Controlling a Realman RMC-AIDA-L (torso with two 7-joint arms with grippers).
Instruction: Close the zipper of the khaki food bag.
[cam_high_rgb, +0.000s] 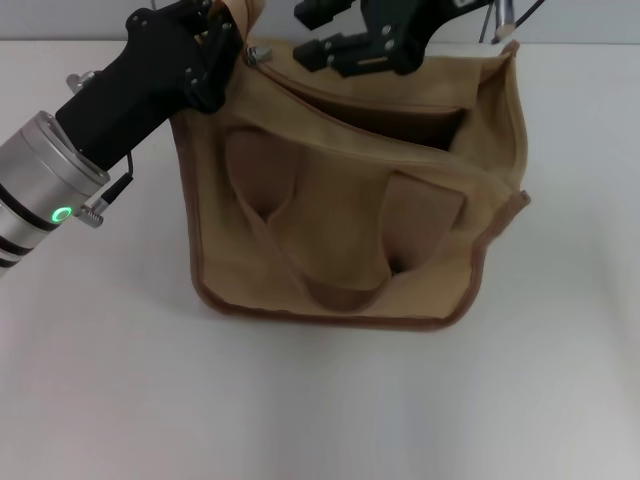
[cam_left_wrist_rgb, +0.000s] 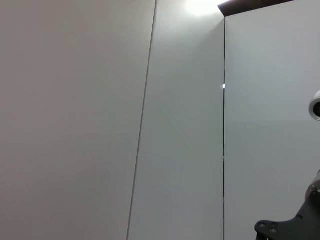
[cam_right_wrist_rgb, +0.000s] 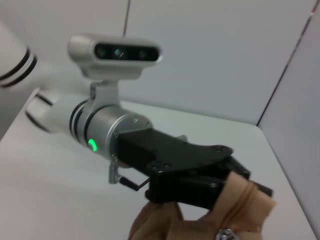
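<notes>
The khaki food bag (cam_high_rgb: 350, 230) lies mid-table with its handles (cam_high_rgb: 330, 290) towards me and its top gaping open. The zipper (cam_high_rgb: 360, 100) runs along the open top, and its silver pull (cam_high_rgb: 252, 55) sits at the left end. My left gripper (cam_high_rgb: 228, 35) is shut on the bag's top left corner, next to the pull. The right wrist view shows those fingers (cam_right_wrist_rgb: 200, 175) pinching the khaki fabric (cam_right_wrist_rgb: 245, 187), with the pull (cam_right_wrist_rgb: 223, 234) just below. My right gripper (cam_high_rgb: 312, 32) hovers open over the bag's far edge, just right of the pull.
The white table (cam_high_rgb: 320, 410) stretches around the bag, with a pale wall behind its far edge. The left wrist view shows only wall panels and a bit of black gripper (cam_left_wrist_rgb: 285, 227). A thin silver piece of my right gripper shows at the back right.
</notes>
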